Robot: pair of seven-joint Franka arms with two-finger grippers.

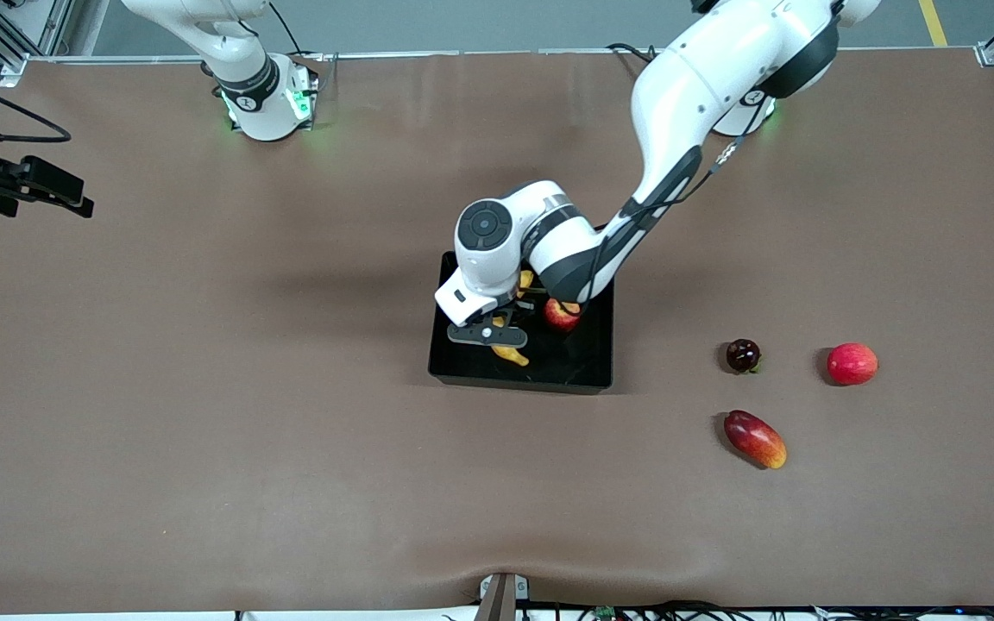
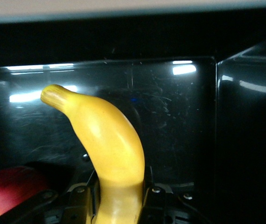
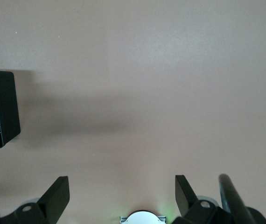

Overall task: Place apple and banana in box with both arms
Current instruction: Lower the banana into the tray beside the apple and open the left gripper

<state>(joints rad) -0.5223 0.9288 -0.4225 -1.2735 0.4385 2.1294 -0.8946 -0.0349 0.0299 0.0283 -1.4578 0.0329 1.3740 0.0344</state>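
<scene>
The box (image 1: 588, 366), a shallow black tray with upright walls and a glossy inside, is set near the middle of the surface (image 1: 204, 388), which is covered in plain brown and is bordered along the robots' edge by a metal frame and grey floor. Inside the box the banana (image 1: 510, 354) is seen, gripped at its lower part by the left claw (image 1: 490, 333), whose fingers (image 2: 84, 198) are closed tight on the yellow peel; the banana's darker tip is pointed along the box floor toward a wall in the left wrist view, and whether it is resting on the floor cannot be told. The apple (image 1: 561, 314) is also found in the box, just beside the left claw, toward the left arm's end. The left arm is reached across from its base down into the box. The right claw (image 3: 122, 193) is held with its fingers spread wide and nothing between them, over bare surface toward the right arm's end from the box, where that arm waits. Outside the box, toward the left arm's end, three fruits are laid: an oblong red-and-yellow fruit (image 1: 755, 439) nearer the front camera than the box, a plain red round fruit (image 1: 852, 363), and a small dark round fruit (image 1: 743, 354) between that one and the box.
</scene>
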